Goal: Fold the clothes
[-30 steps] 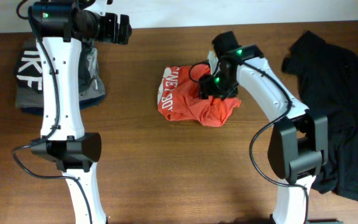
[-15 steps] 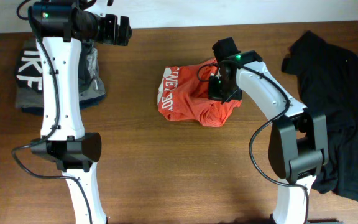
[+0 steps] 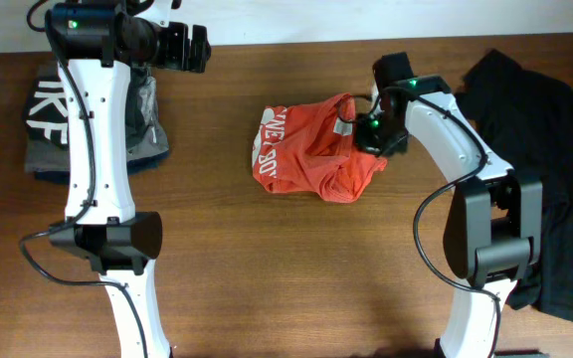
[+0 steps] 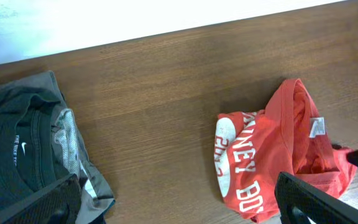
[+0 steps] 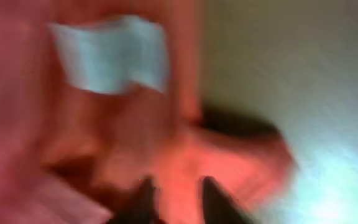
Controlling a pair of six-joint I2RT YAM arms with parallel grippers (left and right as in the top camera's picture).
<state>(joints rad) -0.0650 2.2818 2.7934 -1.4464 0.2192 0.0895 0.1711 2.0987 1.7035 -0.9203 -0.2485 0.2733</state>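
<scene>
Little gained: the right gripper [image 3: 368,127] has slid to the crumpled shirt's [image 3: 306,154] right edge, grip unclear; left gripper [image 4: 179,204] gapes wide.

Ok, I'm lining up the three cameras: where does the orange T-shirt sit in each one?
Overhead: orange T-shirt, crumpled, just right of centre.
Left wrist: orange T-shirt at lower right.
Right wrist: orange T-shirt fills left and middle, blurred.
Shared landmark: its white neck label.

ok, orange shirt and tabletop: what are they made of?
Orange T-shirt: looks like soft knit cotton or a blend, matte; it crumples in loose folds. Table: wood or wood-look laminate, brown grain streaks, slight sheen; can't tell which.
</scene>
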